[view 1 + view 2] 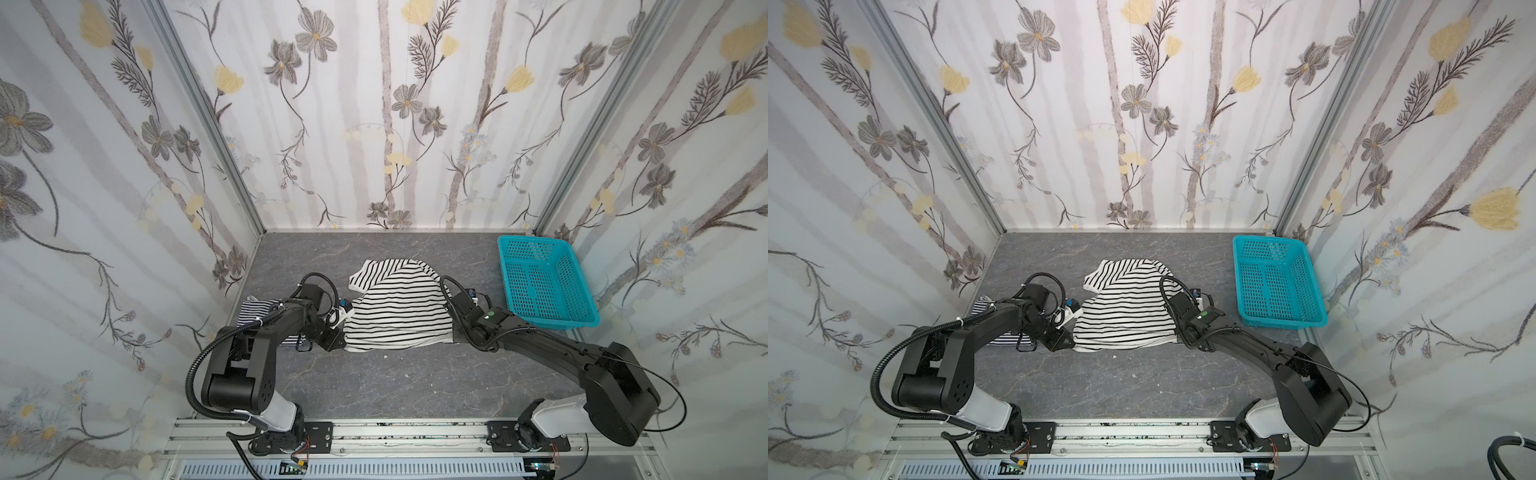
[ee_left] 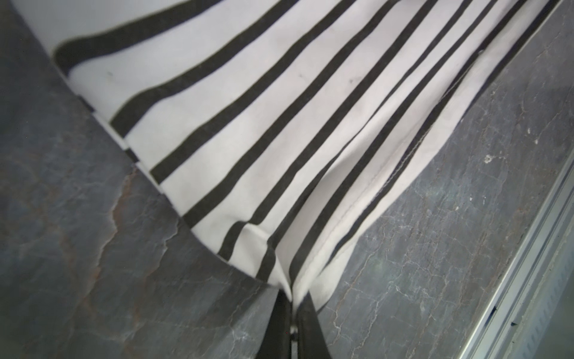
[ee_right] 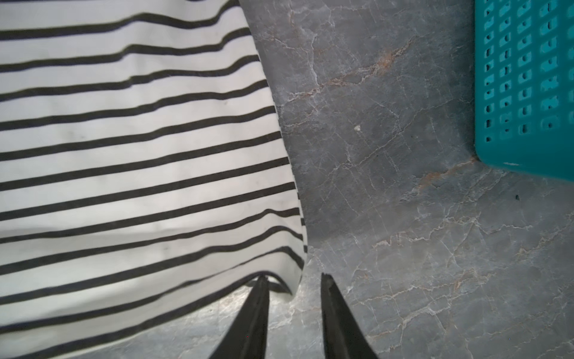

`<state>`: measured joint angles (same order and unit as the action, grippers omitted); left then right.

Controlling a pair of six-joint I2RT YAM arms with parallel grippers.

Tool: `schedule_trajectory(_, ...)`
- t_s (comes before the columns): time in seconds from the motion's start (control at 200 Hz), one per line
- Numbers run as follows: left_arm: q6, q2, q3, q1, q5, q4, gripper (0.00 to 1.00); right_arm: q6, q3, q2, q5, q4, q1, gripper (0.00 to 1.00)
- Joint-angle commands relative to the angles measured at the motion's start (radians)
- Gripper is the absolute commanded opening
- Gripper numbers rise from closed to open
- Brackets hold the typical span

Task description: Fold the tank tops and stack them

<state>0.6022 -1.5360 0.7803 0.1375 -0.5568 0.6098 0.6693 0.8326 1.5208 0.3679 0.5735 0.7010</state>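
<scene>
Left gripper [image 2: 293,300] is clenched on a corner of the white tank top with wide black stripes [image 2: 279,124]. From its wrist camera, the two dark fingers [image 2: 275,329] meet with the hem bunched between them. Creases in the cloth fan out from that pinch across the grey marbled table [image 2: 93,248].

At the opposite near corner of the same top, the right gripper [image 3: 293,278] is released and its jaws stand apart. One finger [image 3: 251,320] touches the hem right at the corner. The other sits over bare table just beside the cloth, and nothing is clamped between them.

In both top views the white tank top lies in the middle of the table, spread wide between the two arms. Its stripes run from side to side, and its far end is crumpled and folded over on itself. The left arm reaches its left edge and the right arm its right edge.

A fine-striped navy tank top [image 1: 258,309] lies at the left of the table, mostly hidden under the left arm. I cannot tell whether it is folded.

A turquoise basket [image 1: 557,324] stands at the far right of the table, apart from the white top.
</scene>
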Motion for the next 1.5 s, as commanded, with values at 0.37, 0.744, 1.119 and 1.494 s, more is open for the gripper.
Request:
schedule_trajectory(0.37, -0.004, 0.037, -0.034, 0.007, 0.012, -0.005, 0.00, 0.160, -0.287, -0.282, -0.310, -0.239, -0.186, 0.44)
schedule_trajectory(0.744, -0.028, 0.008, -0.038, 0.005, 0.000, -0.032, 0.00, 0.196, -0.468, -0.313, -0.600, -0.534, -0.360, 0.41)
schedule_trajectory(1.119, -0.042, 0.003, -0.039, 0.004, 0.000, -0.043, 0.00, 0.260, -0.564, -0.255, -0.696, -0.701, -0.430, 0.41)
schedule_trajectory(1.494, -0.054, -0.001, -0.038, 0.002, -0.003, -0.046, 0.00, 0.297, -0.639, -0.242, -0.736, -0.803, -0.490, 0.38)
